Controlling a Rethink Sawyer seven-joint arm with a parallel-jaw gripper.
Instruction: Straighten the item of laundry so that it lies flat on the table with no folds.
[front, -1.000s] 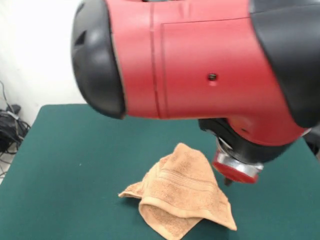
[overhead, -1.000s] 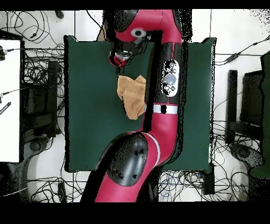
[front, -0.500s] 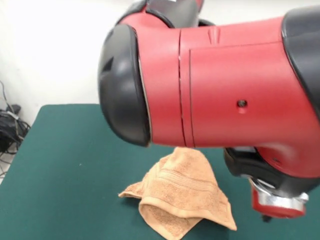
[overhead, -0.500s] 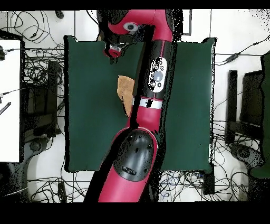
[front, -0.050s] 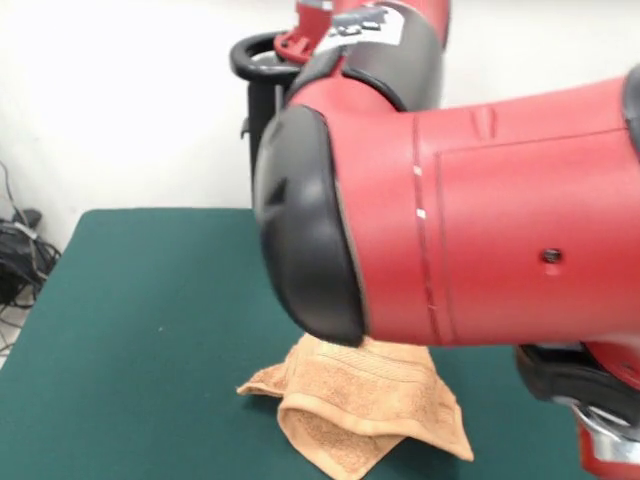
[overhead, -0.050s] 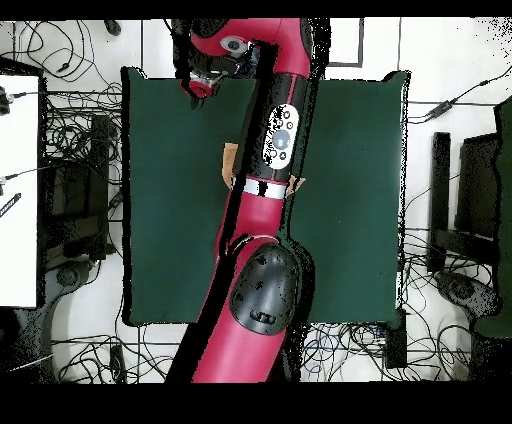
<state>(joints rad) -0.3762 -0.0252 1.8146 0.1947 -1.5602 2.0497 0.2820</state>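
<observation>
The item of laundry (front, -0.050s: 365, 400), an orange-tan towel, lies crumpled and folded over itself on the green table (front, -0.050s: 150, 330); a woven band shows on its upper layer. The red arm hangs over it and hides its far part. In the overhead view the arm covers nearly all of the towel (overhead, -0.050s: 229, 166), leaving only slivers on either side. The gripper (overhead, -0.050s: 201, 88) is well away from the towel, at the table's (overhead, -0.050s: 170, 240) edge farthest from the robot's base. In the front view only the gripper's red and silver mount (front, -0.050s: 612, 450) shows, at the bottom right corner. Nothing hangs from it.
Tangled cables (overhead, -0.050s: 70, 110) lie on the floor all round the table. A white surface (overhead, -0.050s: 18, 190) stands beside one side of the table and dark equipment (overhead, -0.050s: 480, 200) beside the other. Cables (front, -0.050s: 15, 250) also show at the left of the front view.
The arm has swung, carrying the gripper from beside the towel out to the table's edge. It now covers most of the towel in the overhead view. The towel has not moved.
</observation>
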